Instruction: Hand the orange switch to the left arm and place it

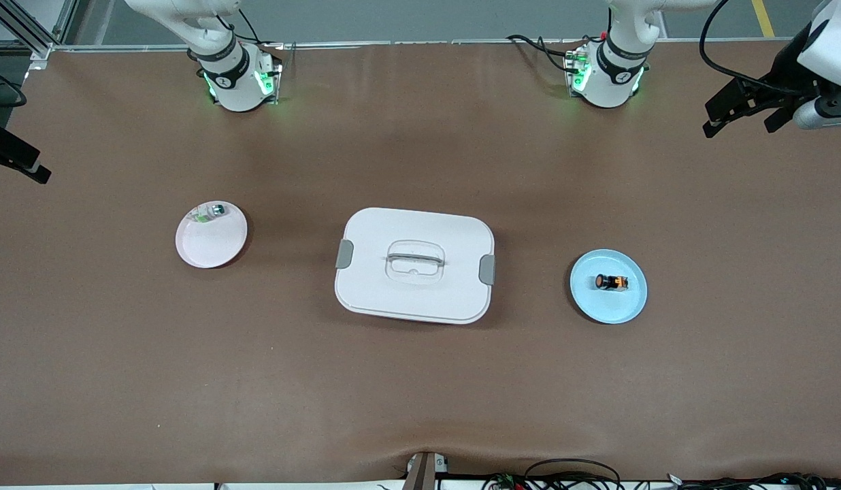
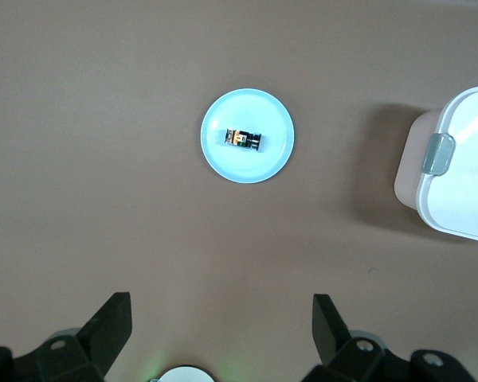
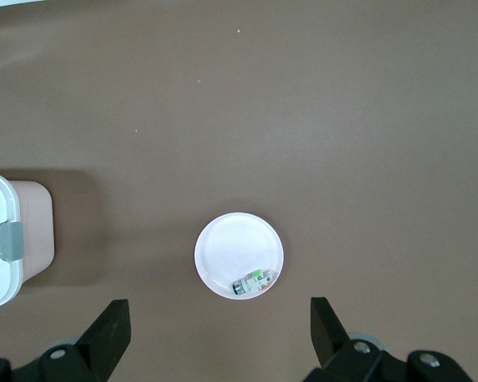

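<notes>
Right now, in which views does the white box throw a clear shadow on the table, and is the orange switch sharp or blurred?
Front view: the box throws only a thin shadow along its nearer edge. Left wrist view and right wrist view: a broad, soft shadow lies beside it. The orange switch looks sharp on the blue plate in the left wrist view.

I work in a robotics lab: my two bases (image 1: 238, 85) bolted along a brown-papered table (image 1: 420, 381), aluminium framing (image 1: 26, 30) and loose cables (image 1: 570, 473) at its edges.
</notes>
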Available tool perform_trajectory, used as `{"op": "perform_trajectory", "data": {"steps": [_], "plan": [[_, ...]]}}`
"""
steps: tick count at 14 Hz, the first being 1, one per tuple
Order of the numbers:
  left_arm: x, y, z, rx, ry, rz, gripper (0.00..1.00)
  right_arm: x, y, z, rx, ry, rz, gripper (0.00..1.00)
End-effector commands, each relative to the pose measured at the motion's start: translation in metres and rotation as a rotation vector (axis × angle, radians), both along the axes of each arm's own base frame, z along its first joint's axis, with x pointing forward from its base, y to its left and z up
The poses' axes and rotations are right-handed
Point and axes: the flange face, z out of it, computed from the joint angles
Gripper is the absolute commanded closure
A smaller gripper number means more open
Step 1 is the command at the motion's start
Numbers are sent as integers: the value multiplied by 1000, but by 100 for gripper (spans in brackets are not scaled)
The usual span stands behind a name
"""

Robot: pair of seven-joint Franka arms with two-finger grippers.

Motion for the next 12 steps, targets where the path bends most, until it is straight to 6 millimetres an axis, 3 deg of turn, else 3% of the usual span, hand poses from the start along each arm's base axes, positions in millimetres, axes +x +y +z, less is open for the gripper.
{"op": "perform_trajectory", "data": {"steps": [1,12], "plan": [[3,-1,4,-7,-9,12,0,1,-1,5,-17,2,6,0],[3,-3,2,39,-9,-2,0,2,0,4,-17,4,8,0]]}}
